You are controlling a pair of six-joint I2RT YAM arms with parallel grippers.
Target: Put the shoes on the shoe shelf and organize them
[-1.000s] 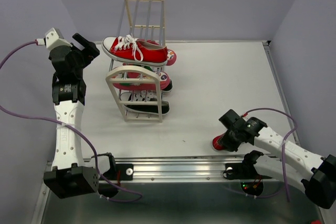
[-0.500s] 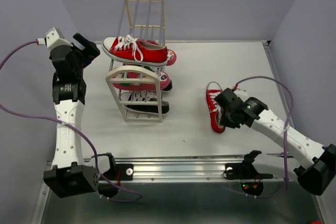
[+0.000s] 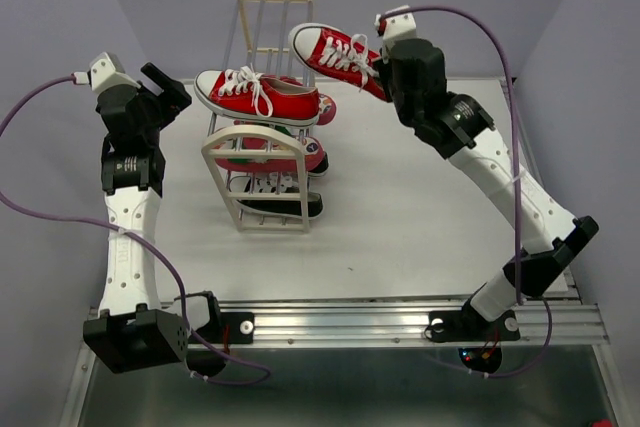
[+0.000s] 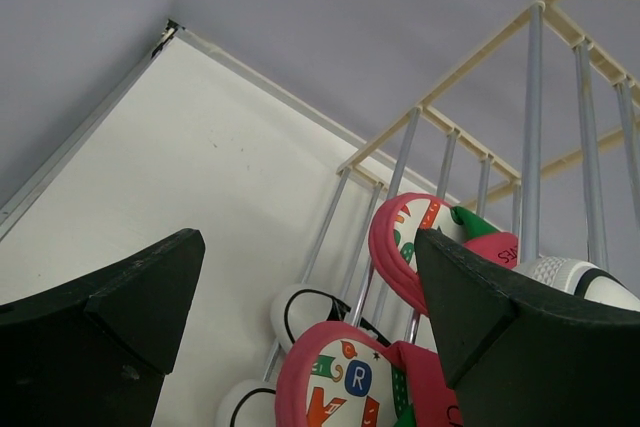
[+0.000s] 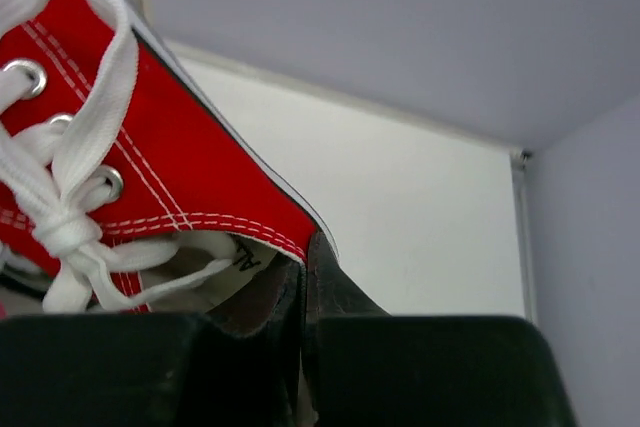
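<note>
The right gripper (image 3: pixel 384 65) clenches the heel of a red sneaker (image 3: pixel 333 50) aloft beside the top of the shoe shelf (image 3: pixel 252 137), near the table's (image 3: pixel 420 177) far edge, its long axis running left-right with the toe toward the left edge, while the left gripper (image 3: pixel 166 87) stands spread and empty.

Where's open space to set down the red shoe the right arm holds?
Bare table right of the rack, out to the right arm, and in front, down to the rail. Crowded: the rack's lower tiers, and its left side, where the left gripper hangs.
</note>
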